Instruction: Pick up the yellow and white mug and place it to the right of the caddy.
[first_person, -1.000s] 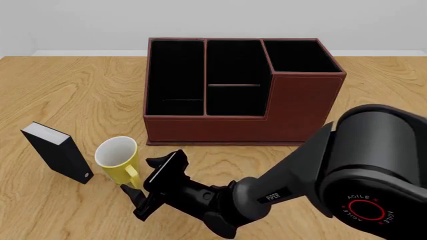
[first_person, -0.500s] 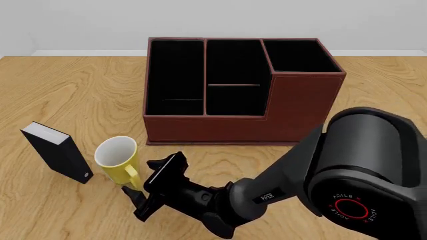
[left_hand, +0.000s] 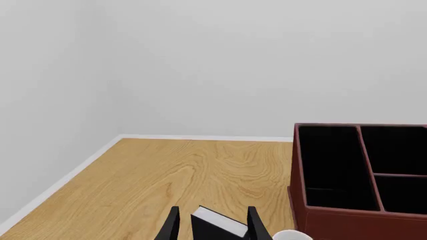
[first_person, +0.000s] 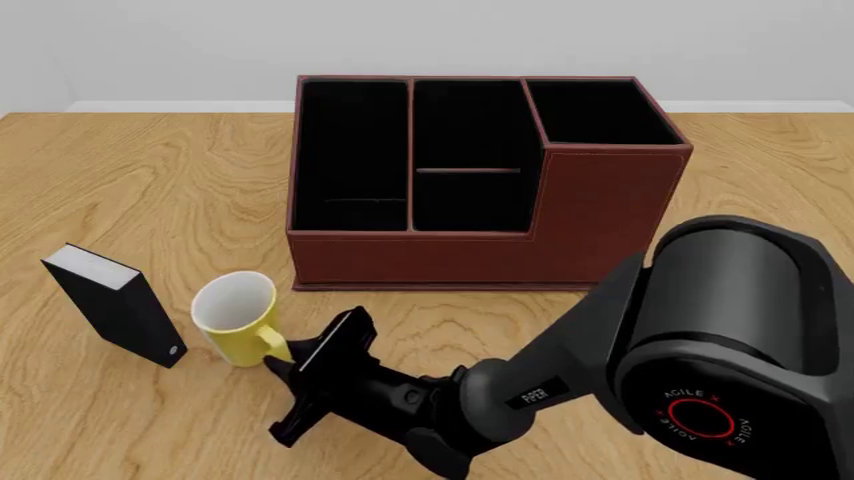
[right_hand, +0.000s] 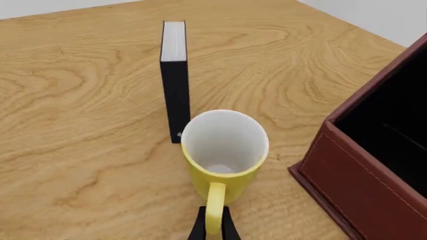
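Observation:
The yellow and white mug stands upright on the table, in front of the left end of the caddy and a short way from it. Its loop handle points toward my right gripper, whose dark fingers are shut on the handle from both sides. The caddy is a red-brown box with black-lined compartments. My left gripper is out of the front view; in its wrist view its two fingers stand apart, open, with nothing held, high above the table. The mug's white rim barely shows there.
A small black slab-like box stands upright just left of the mug, also seen as the black box behind it. The right arm's bulky body fills the lower right. Bare wood lies to the right of the caddy.
The right gripper's fingers have come together on the mug's handle; earlier they stood apart around it. The mug has hardly moved.

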